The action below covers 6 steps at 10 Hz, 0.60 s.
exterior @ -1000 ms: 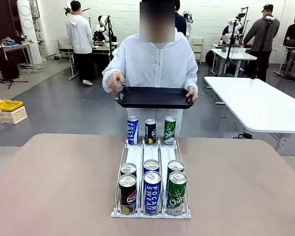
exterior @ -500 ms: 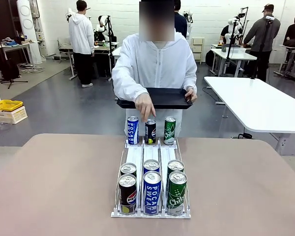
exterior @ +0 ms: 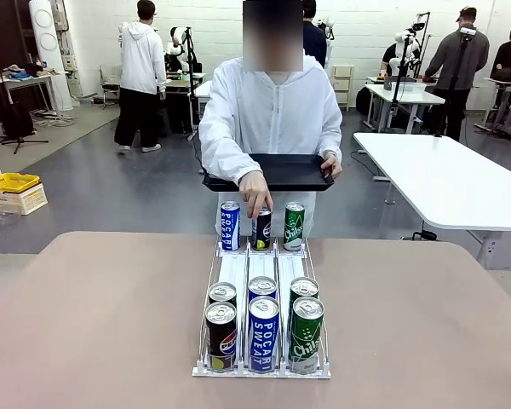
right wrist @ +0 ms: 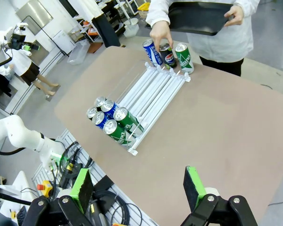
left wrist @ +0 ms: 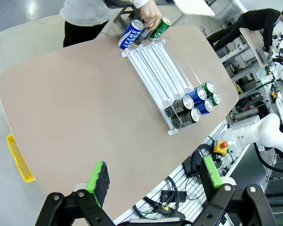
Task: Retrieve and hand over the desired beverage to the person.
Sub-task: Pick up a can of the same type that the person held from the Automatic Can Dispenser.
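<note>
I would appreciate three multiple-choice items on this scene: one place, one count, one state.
1. The person in a white hooded jacket touches which far-row can with the free hand?
A) the blue one
B) the slim black metal can in the middle
C) the green one
2. How many cans stand at the white wire rack's near end?
A) six
B) four
C) eight
3. The robot's left hand is:
A) shut on a can
B) shut on nothing
C) open and empty
Key: 1 B, fingers rest on its top; 2 A, three lanes hold two each; 3 C, its green pads stand wide apart.
</note>
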Motion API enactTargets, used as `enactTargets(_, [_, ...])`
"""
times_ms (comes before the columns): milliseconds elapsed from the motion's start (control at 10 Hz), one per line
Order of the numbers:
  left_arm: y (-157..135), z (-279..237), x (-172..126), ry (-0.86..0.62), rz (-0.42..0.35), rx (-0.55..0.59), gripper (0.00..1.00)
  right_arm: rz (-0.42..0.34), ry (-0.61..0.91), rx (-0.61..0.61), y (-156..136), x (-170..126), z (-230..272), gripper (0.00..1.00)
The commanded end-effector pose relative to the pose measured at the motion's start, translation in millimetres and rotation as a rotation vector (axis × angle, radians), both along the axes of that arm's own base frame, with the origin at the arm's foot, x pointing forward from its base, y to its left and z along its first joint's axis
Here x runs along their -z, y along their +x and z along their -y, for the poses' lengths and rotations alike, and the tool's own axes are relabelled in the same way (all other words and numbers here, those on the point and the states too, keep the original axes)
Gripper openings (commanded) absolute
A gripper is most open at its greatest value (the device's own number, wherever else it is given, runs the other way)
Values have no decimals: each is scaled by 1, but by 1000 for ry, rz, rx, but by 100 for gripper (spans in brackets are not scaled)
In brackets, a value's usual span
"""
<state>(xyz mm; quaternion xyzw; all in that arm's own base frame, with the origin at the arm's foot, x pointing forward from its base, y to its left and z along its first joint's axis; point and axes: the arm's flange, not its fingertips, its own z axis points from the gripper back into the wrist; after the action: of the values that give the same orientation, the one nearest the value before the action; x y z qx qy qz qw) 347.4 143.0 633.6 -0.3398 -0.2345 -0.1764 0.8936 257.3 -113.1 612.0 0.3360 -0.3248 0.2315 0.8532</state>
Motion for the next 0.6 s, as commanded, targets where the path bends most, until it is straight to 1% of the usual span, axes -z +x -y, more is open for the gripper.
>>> enactTargets(0, [1, 0, -2, -6, 19, -1, 100, 16, 16, -15, 0, 0, -2, 100])
enactTargets(500, [1, 0, -2, -6, 19, -1, 100, 16, 16, -15, 0, 0, -2, 100])
